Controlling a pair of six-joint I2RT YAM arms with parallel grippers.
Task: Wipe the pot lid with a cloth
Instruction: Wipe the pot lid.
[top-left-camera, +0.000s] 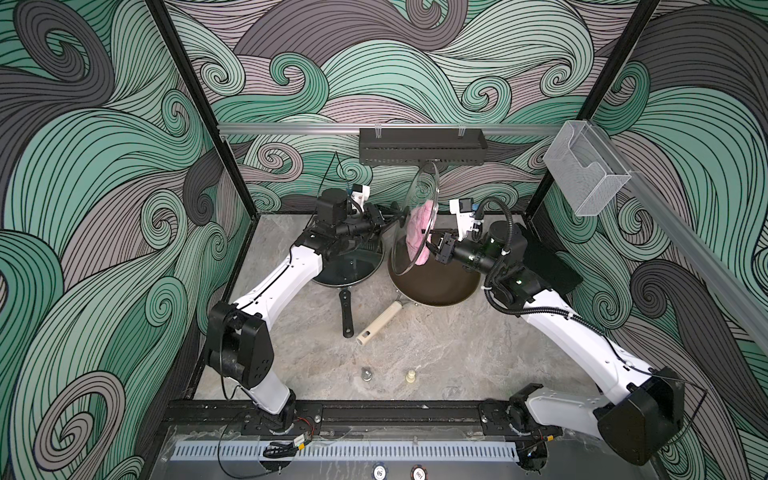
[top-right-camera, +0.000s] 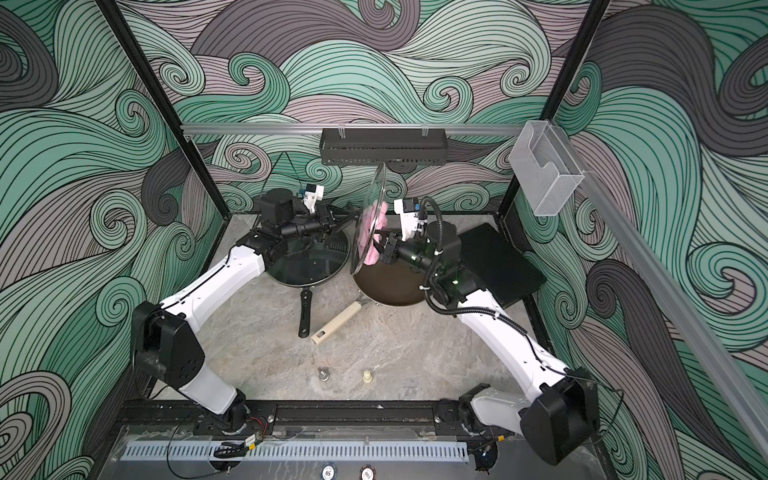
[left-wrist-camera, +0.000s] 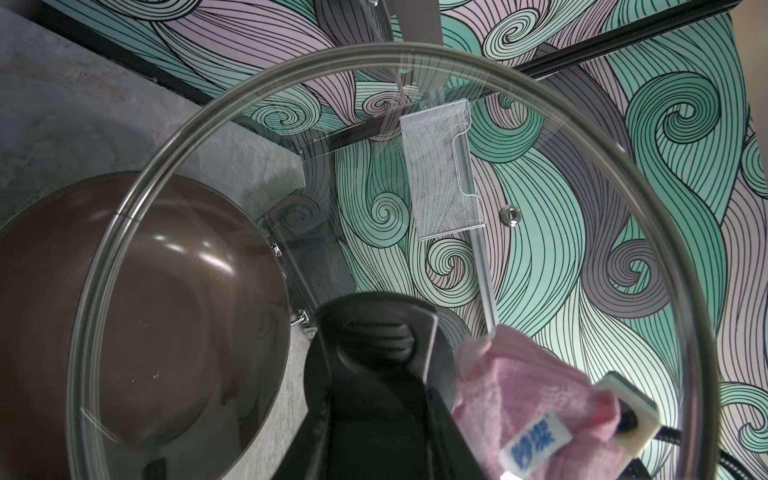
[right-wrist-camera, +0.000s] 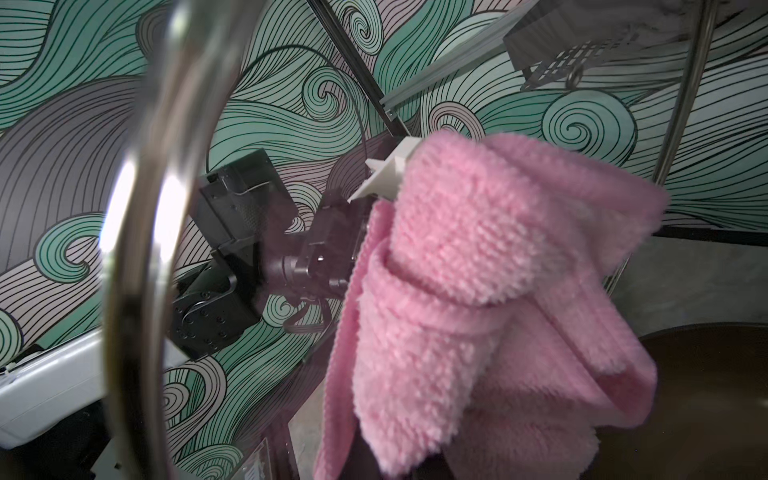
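The grey desk (top-left-camera: 436, 353) is carrying two pans. The left arm is covering much of the dark pan (top-left-camera: 353, 270), and the brown pan (top-left-camera: 440, 286) is sitting to its right. The glass pot lid (top-left-camera: 415, 199) is standing on edge in the air above the brown pan's left rim. Its knob is hidden inside the left end effector (top-left-camera: 386, 218), which is clamping it. The bunched pink cloth (top-left-camera: 417, 237) is lying against the lid's right face. It is hiding the fingertips of the right end effector (top-left-camera: 430, 241), which is gripping it. In the right wrist view the lid's rim is blurring.
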